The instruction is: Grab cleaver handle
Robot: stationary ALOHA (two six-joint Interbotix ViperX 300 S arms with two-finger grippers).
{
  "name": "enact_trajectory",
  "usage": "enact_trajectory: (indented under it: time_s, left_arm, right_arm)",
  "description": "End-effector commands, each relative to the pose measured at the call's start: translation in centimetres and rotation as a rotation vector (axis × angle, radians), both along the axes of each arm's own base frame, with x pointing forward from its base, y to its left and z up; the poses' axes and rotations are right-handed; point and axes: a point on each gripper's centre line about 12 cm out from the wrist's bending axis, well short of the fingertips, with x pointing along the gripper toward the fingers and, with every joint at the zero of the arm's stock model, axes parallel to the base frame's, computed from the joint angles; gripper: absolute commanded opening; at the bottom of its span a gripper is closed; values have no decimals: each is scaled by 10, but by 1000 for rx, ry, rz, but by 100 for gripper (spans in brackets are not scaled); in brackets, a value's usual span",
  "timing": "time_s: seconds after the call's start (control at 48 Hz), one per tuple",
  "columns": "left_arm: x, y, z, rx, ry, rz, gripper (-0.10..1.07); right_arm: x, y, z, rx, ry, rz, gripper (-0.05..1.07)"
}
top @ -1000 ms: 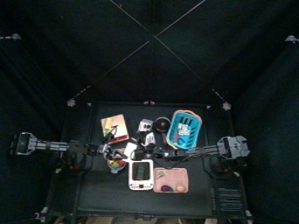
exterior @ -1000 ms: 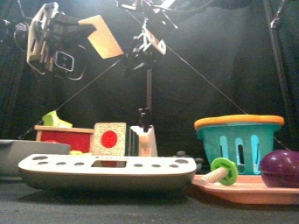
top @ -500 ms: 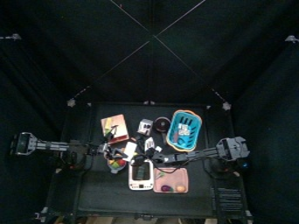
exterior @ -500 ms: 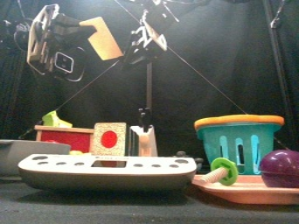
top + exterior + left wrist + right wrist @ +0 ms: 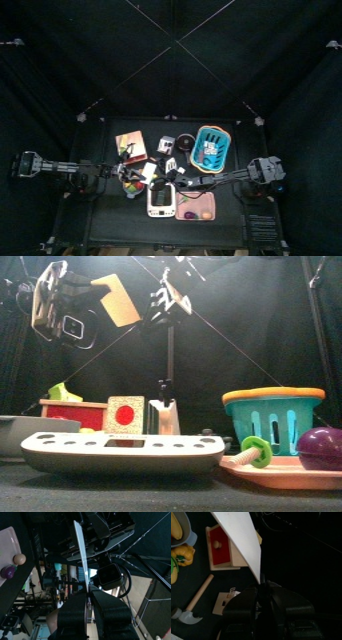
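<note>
Holding the white flat-bladed toy cleaver (image 5: 118,298) high above the table, between the two arms, you are sitting in the middle of the grab itself, not the approach. The right gripper (image 5: 262,587) is closing its black jaws tight on the narrow end of the pale blade, which I am judging to be a corner rather than the handle end, though the handle's shape is not showing clearly. The left gripper (image 5: 88,594) is meeting the cleaver's thin edge from the other side; whether it is gripping or letting go I cannot tell. Next you are needing a firm right-hand hold confirmed before the left one lets go, or the cleaver is risking a drop onto the toys below. Nothing readable is showing: the small red and cream card (image 5: 124,414) is carrying a pattern, no legible letters.
</note>
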Motion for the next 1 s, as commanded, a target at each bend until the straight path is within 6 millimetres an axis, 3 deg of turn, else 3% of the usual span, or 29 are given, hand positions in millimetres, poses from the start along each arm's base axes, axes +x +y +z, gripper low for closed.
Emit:
enact_trajectory:
  time_s: [0.0, 0.354, 0.979]
  left_arm:
    - [2, 0, 5, 27, -21, -1, 52]
    - [-1, 1, 9, 120, -55, 14, 71]
    - [-22, 13, 13, 163, -99, 89, 73]
  right_arm:
    - [-2, -1, 14, 5, -36, -1, 51]
    - [-3, -1, 10, 16, -25, -6, 49]
    - [-10, 6, -5, 166, 5, -40, 49]
